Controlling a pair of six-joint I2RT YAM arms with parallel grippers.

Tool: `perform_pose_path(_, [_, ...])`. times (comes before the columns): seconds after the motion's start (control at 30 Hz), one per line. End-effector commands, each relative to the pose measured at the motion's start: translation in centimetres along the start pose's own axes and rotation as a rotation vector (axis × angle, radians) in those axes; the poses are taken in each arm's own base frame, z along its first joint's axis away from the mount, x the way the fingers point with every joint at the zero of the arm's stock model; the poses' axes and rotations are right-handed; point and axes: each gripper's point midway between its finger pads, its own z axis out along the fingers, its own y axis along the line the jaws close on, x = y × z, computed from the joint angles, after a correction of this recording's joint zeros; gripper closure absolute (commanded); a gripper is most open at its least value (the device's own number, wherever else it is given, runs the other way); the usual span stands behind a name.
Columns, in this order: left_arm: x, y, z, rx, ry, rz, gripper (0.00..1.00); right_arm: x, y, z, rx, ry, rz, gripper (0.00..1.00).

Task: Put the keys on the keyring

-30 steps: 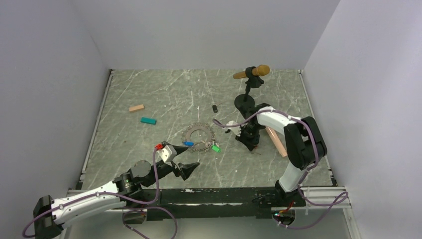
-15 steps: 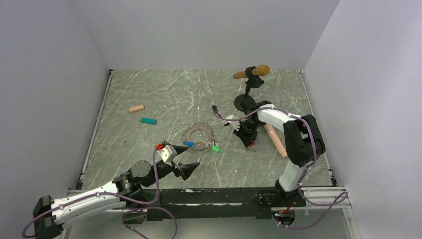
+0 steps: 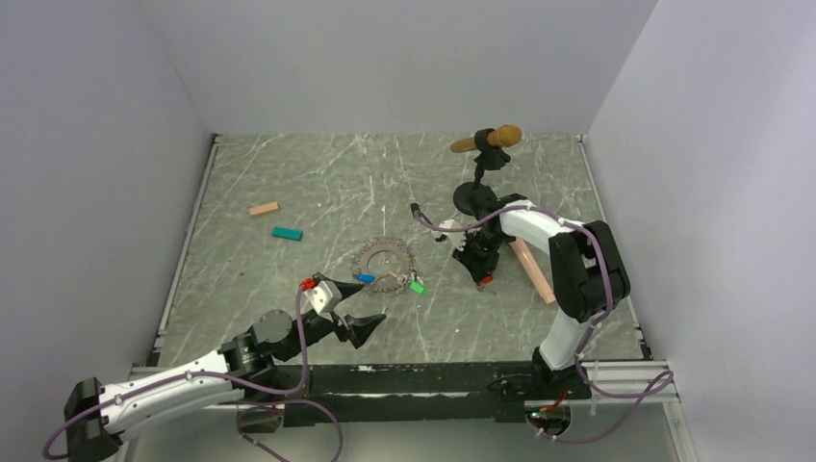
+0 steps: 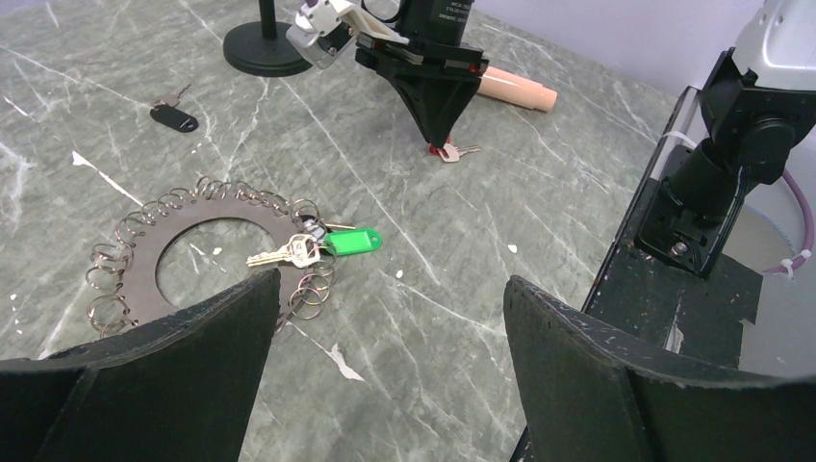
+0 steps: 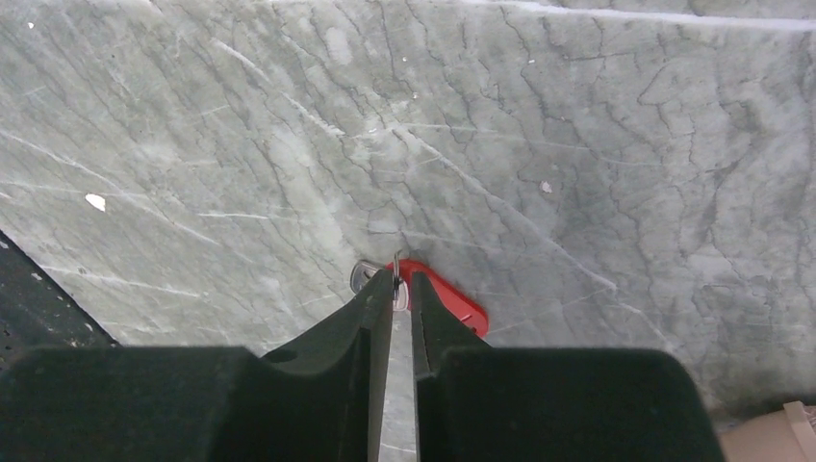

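The keyring (image 3: 364,260), a flat dark ring fringed with wire loops, lies near the middle of the worktop (image 3: 289,173). We see a green-tagged key (image 4: 351,241) and a blue-tagged key (image 3: 365,278) at its near rim, though we cannot tell whether either is threaded on a loop. The red-tagged key (image 5: 445,296) lies apart, to the ring's right, under the right tool (image 5: 399,281). That tool points straight down with its tips at the key's small ring. Its jaws stand a narrow slit apart, and we cannot tell whether they pinch it. The left tool (image 4: 393,281) hovers on the near side of the keyring, jaws wide apart with nothing between them. Farther back stand a microphone (image 3: 491,140) on its stand and a black fob (image 4: 173,117), and a long pink tube (image 3: 531,269) lies by the right arm. A tan block (image 3: 264,208) and a teal block (image 3: 286,233) lie to the left.
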Motion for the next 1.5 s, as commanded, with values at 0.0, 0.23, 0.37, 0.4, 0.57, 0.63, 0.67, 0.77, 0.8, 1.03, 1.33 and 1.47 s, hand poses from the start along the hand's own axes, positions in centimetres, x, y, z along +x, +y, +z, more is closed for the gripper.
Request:
perform_pose_path(0.0, [-0.6,-0.2,0.1,0.001,-0.019,-0.017,0.09,-1.0,-0.6,-0.9,0.024,-0.051,0.005,0.82])
perform_pose_path(0.23, [-0.7,-0.2,0.1,0.003,-0.02,-0.017,0.09,-1.9,-1.1,-3.0,0.051,-0.123,0.018,0.71])
perform_pose_path(0.37, [-0.8,-0.2,0.3,-0.003,-0.025,-0.026,0.09,-3.1,-1.4,-5.5,0.062,-0.215,0.028,0.66])
perform_pose_path(0.4, [-0.8,-0.1,0.4,-0.008,-0.025,-0.03,0.08,-3.6,-1.2,-6.1,0.056,-0.244,0.029,0.65])
perform_pose_path(0.57, [-0.7,1.2,0.8,-0.108,-0.009,-0.096,0.03,-6.9,1.1,-9.6,-0.025,-0.445,-0.012,0.63])
perform_pose_path(0.63, [-0.6,2.0,0.8,-0.167,0.016,-0.13,0.01,-8.2,2.2,-11.1,-0.051,-0.527,-0.041,0.62])
perform_pose_path(0.67, [-0.5,2.3,0.8,-0.195,0.033,-0.147,0.01,-8.8,2.6,-12.0,-0.058,-0.575,-0.054,0.62])
perform_pose_path(0.77, [0.1,3.6,0.7,-0.278,0.108,-0.201,0.0,-10.5,3.6,-14.8,-0.059,-0.73,-0.08,0.51])
perform_pose_path(0.8, [0.2,4.0,0.7,-0.297,0.131,-0.223,0.01,-10.8,3.9,-15.3,-0.079,-0.784,-0.066,0.39])
perform_pose_path(1.03, [1.6,7.6,0.8,-0.364,0.311,-0.437,0.0,-11.5,7.4,-14.8,-0.411,-0.939,-0.018,0.08])
perform_pose_path(1.33, [3.2,11.2,2.8,-0.455,0.567,-0.484,0.01,-10.3,6.1,-15.0,-0.218,-0.871,-0.048,0.08])
perform_pose_path(1.47, [4.3,12.8,3.7,-0.489,0.71,-0.455,0.06,-10.2,6.3,-15.5,-0.197,-0.873,-0.062,0.08])
